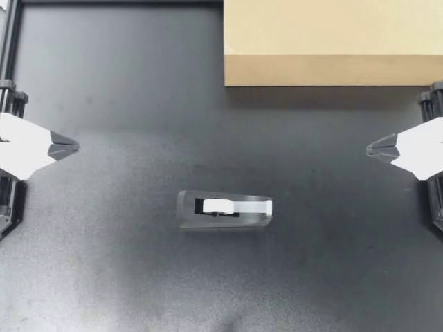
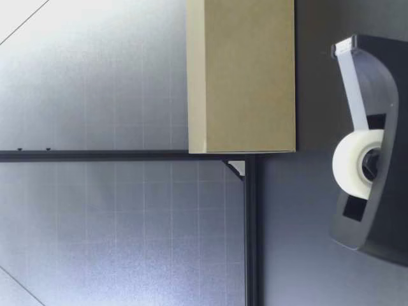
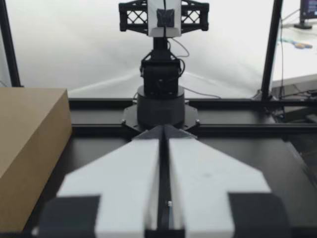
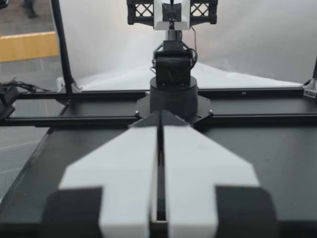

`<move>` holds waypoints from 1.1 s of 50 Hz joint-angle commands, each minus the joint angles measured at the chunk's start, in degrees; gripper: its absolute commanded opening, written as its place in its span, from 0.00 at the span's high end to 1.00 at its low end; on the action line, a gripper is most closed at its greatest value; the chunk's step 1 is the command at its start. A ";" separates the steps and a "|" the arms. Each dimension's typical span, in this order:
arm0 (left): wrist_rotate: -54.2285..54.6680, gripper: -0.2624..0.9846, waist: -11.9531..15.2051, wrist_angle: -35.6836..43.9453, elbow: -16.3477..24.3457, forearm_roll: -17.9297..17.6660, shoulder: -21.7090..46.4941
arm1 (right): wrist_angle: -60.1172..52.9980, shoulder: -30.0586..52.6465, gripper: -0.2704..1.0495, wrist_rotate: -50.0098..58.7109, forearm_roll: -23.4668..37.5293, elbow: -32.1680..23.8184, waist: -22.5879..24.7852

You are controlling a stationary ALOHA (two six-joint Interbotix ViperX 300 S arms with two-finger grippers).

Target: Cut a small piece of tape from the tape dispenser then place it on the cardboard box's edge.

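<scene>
— Between the left claw [image 1: 73,146] and the right claw [image 1: 369,148], what lies on the table [image 1: 124,83]?

— The dispenser [image 1: 225,210]. It is well apart from both claws and a little off the line joining their tips, on the side away from the box [image 1: 332,41]. Its roll of tape [image 1: 220,205] is white, and a strip runs to the end that points toward the right claw.

— How do the claws stand?

— Each is pressed together and pinches nothing. Both wrist views show only a thin seam down the middle. The tips point at each other across the table.

— And the box?

— It sits on the table, nearer the right claw than the left. From the left wrist it shows ahead of that claw and off to one side. In the low view it stands beyond the dispenser.
</scene>
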State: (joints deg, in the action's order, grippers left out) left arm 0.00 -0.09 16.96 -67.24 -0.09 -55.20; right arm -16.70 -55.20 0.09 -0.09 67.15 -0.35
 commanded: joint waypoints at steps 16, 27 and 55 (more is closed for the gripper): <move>-0.79 0.88 -0.70 4.92 -1.23 -0.09 0.62 | 0.88 7.82 0.88 0.70 -1.58 -6.24 -0.09; -0.88 0.88 -0.70 7.47 -2.46 -0.09 1.49 | 9.05 21.53 0.88 2.37 -2.46 -15.12 -0.18; -0.79 0.88 -0.70 7.82 -3.96 -0.09 2.99 | 48.52 48.78 0.88 6.33 -2.55 -36.12 -0.18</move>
State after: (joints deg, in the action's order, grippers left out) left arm -0.79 -0.62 24.35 -71.63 -0.09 -52.56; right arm 26.02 -8.35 6.86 -2.46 35.33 -0.35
